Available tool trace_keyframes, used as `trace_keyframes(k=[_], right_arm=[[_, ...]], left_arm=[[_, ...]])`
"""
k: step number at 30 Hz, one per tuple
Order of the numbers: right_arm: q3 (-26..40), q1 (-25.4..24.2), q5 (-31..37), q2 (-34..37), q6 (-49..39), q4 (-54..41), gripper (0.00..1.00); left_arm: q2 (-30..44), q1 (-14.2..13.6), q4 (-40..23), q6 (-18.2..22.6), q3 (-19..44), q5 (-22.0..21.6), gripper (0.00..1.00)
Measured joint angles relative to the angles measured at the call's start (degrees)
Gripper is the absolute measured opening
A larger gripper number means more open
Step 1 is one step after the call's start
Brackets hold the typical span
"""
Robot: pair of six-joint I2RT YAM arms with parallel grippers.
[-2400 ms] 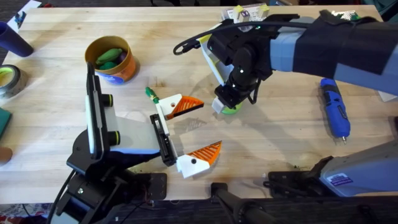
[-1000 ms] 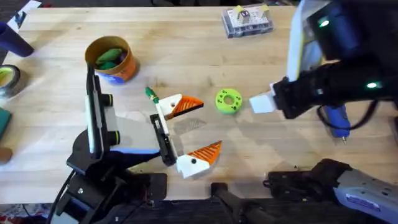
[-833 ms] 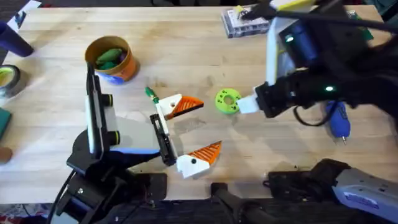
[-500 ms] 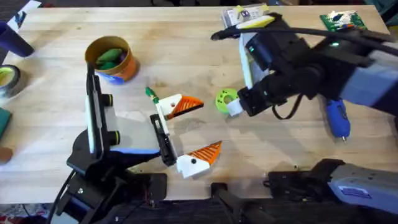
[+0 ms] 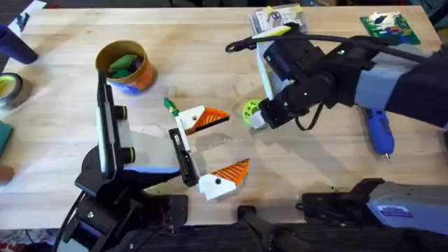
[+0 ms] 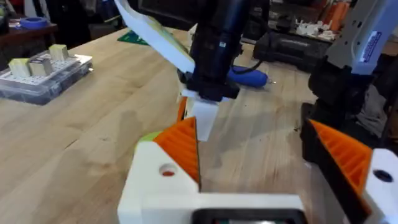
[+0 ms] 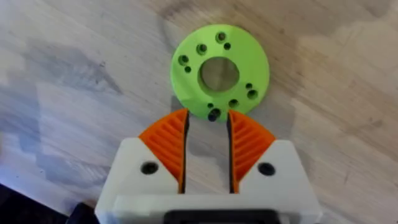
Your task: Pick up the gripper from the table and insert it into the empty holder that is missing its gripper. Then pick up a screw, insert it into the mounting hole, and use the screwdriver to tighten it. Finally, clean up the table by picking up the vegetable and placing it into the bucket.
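Green ring (image 5: 250,110): right-hand part covered by right gripper (image 5: 257,120) in overhead view

Blue screwdriver (image 5: 379,131): upper end hidden under right arm; thin tip too small to make out

Clear parts box (image 5: 274,19): partly behind arm and black cable; contents too small to tell

Bucket (image 5: 127,66): green items inside, kind not tellable

Tape roll (image 5: 10,90): cut by overhead view's left edge

Green circuit board (image 5: 386,26): near upper edge

Left gripper (image 6: 264,168): one orange finger cut at edge of left wrist view

Small green-tipped item (image 5: 169,105) beside mounted finger: too small to identify
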Motion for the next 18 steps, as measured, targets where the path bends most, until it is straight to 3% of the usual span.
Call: trace_keyframes(k=[7, 18], right_arm=[[0.0, 0.0, 1.1, 0.0, -0.1, 0.0, 0.217], [0.0, 0.0, 1.6, 0.2, -0.1, 0.0, 0.213]], left_arm=[[0.0, 0.0, 0.0, 0.0, 0.0, 0.0, 0.994], [0.0, 0.0, 0.0, 0.0, 0.0, 0.0, 0.995]])
